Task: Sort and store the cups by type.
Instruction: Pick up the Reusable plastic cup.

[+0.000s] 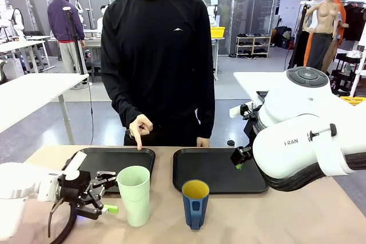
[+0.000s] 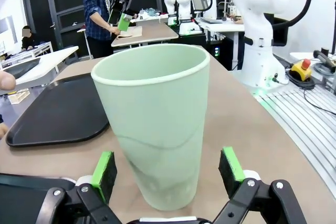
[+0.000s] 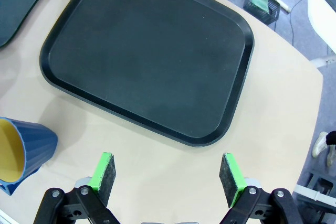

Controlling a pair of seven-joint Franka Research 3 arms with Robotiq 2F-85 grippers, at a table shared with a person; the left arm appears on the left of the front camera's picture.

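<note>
A tall mint-green tumbler (image 1: 134,195) stands upright on the table near its front edge. My left gripper (image 1: 107,194) is open right beside it. In the left wrist view the tumbler (image 2: 157,119) stands between the green pads (image 2: 105,167), with a small gap on each side. A dark blue cup (image 1: 195,203), yellow inside, stands to the tumbler's right. My right gripper (image 1: 240,159) hangs open over the right black tray (image 1: 220,178). Its wrist view shows the gripper (image 3: 168,174) empty above the table, the blue cup (image 3: 21,150) at the lower left.
A second black tray (image 1: 123,161) lies behind the tumbler, left of the first. The person stands at the far side, one hand (image 1: 139,128) pointing a finger down at the left tray's far edge. The right tray (image 3: 147,56) holds nothing.
</note>
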